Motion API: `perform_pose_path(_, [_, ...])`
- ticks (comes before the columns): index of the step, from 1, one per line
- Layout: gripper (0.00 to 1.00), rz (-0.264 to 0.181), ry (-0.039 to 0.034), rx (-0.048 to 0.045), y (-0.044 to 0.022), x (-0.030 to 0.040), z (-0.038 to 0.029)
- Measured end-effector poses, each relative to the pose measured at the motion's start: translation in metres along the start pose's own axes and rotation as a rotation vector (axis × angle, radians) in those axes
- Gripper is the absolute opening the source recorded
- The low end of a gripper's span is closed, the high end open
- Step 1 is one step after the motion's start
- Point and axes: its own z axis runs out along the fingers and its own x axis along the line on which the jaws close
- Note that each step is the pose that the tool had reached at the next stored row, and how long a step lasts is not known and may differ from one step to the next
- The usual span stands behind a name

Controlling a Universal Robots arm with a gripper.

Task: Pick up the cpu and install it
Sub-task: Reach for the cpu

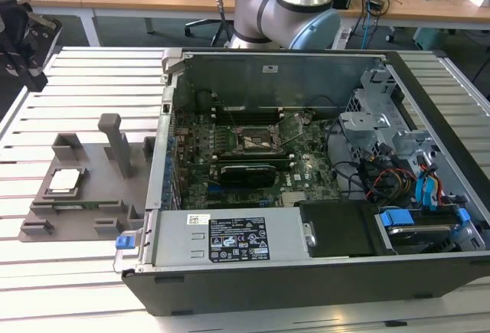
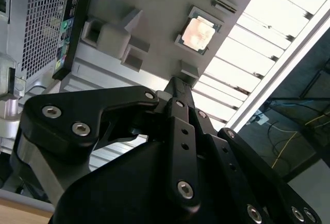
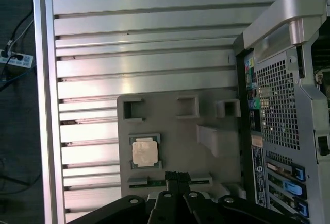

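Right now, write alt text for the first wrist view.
The cpu lies in a recess of a grey fixture plate on a slatted metal table, with the shut black claw close by. A computer case stands beside the plate.

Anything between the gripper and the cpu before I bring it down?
Nothing visible does. In the first wrist view the cpu lies uncovered in its recess on the grey fixture, and the gripper hangs above the fixture's edge close by. The raised blocks stand off to one side.
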Motion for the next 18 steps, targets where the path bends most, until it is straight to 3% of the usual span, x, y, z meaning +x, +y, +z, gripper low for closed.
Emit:
perform_pose_path(10, [0.11, 0.000, 0.0000, 0.0000, -0.0014, 0.0189, -0.0005])
perform_pose_path(18, [0.11, 0.000, 0.0000, 0.0000, -0.0022, 0.0292, -0.0008])
